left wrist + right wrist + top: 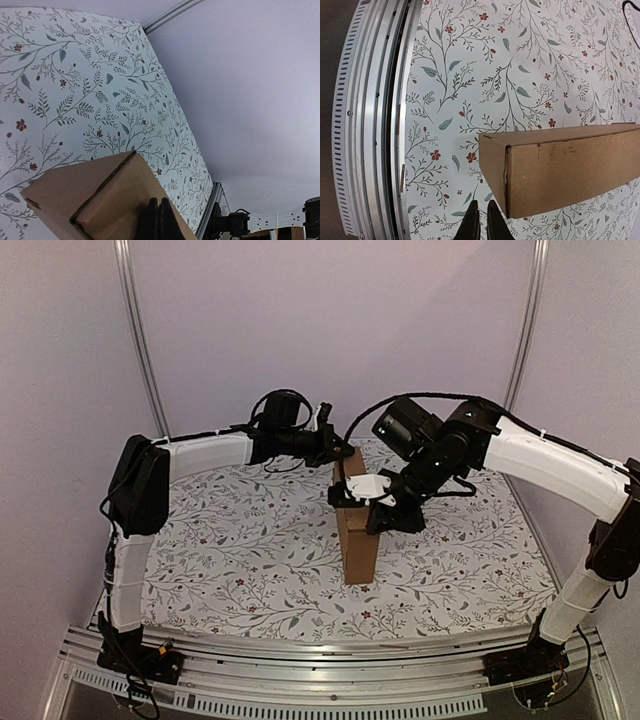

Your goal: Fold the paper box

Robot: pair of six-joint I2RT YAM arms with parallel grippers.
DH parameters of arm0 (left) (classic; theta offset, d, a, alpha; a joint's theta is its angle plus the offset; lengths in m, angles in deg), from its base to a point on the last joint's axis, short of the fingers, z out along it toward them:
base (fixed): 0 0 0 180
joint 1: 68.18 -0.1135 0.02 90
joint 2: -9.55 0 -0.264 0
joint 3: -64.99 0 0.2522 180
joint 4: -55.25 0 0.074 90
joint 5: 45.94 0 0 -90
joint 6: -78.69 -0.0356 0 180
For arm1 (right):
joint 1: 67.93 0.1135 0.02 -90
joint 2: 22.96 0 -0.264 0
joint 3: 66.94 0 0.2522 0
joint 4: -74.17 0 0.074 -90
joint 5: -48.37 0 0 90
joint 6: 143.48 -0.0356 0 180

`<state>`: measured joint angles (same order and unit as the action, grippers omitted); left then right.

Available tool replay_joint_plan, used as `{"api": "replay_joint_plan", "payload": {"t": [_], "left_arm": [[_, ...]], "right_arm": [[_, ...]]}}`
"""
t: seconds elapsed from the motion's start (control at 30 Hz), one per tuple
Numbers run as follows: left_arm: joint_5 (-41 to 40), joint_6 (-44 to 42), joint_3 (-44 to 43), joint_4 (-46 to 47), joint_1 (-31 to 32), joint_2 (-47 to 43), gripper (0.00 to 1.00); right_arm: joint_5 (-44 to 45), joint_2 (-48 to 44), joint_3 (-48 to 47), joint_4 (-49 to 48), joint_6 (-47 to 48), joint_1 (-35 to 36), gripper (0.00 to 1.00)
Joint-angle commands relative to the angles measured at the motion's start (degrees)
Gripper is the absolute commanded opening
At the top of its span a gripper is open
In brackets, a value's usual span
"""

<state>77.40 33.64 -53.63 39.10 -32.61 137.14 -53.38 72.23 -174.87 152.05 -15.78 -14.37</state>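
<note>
The folded paper box (356,530) stands on edge at the middle of the floral surface (230,540). Left fingers (158,220) pressed together against its far end; right fingers (480,222) nearly closed, holding nothing.

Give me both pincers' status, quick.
Left pincer: closed, against the cardboard box; a grip cannot be told.
Right pincer: nearly closed, holding nothing, beside the box.

obstacle: paper box (356,530) mid-table | free: left, right, near side, apparently
</note>
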Motion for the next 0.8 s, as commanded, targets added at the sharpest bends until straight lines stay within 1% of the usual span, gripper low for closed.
{"api": "replay_joint_plan", "payload": {"t": [0.0, 0.1, 0.2, 0.3, 0.43, 0.53, 0.63, 0.77], "left_arm": [[-1.7, -0.1, 2.3, -8.1, 0.8, 2.8, 0.01], [-1.6, 0.0, 2.1, -8.1, 0.8, 2.9, 0.01], [-1.6, 0.0, 2.1, -8.1, 0.7, 2.9, 0.01], [-1.5, -0.1, 2.0, -8.1, 0.7, 2.9, 0.01], [-1.4, -0.1, 2.1, -8.2, 0.6, 2.9, 0.01], [-1.4, -0.3, 2.2, -8.3, 0.6, 2.6, 0.01], [-1.4, -0.3, 2.2, -8.3, 0.5, 2.3, 0.01], [-1.1, -0.4, 0.5, -8.5, 0.4, 1.5, 0.01]], "right_arm": [[-1.8, 1.8, -5.5, -2.2, -1.4, -1.2, 0.06], [-2.7, 3.2, -7.5, -2.5, -1.4, -1.2, 0.06], [-4.0, 5.4, -7.4, -2.5, -1.1, -1.2, 0.06], [-4.3, 7.6, -5.0, -3.5, -0.4, -1.2, 0.06], [-2.5, 10.9, -0.9, -4.0, 0.6, -1.3, 0.06], [-1.9, 12.3, 0.4, -3.9, 0.5, -1.6, 0.05], [-3.6, 11.5, -0.4, -3.7, -0.4, -2.4, 0.05], [-5.6, 7.1, -4.9, -1.6, -1.4, -2.8, 0.07]]}}
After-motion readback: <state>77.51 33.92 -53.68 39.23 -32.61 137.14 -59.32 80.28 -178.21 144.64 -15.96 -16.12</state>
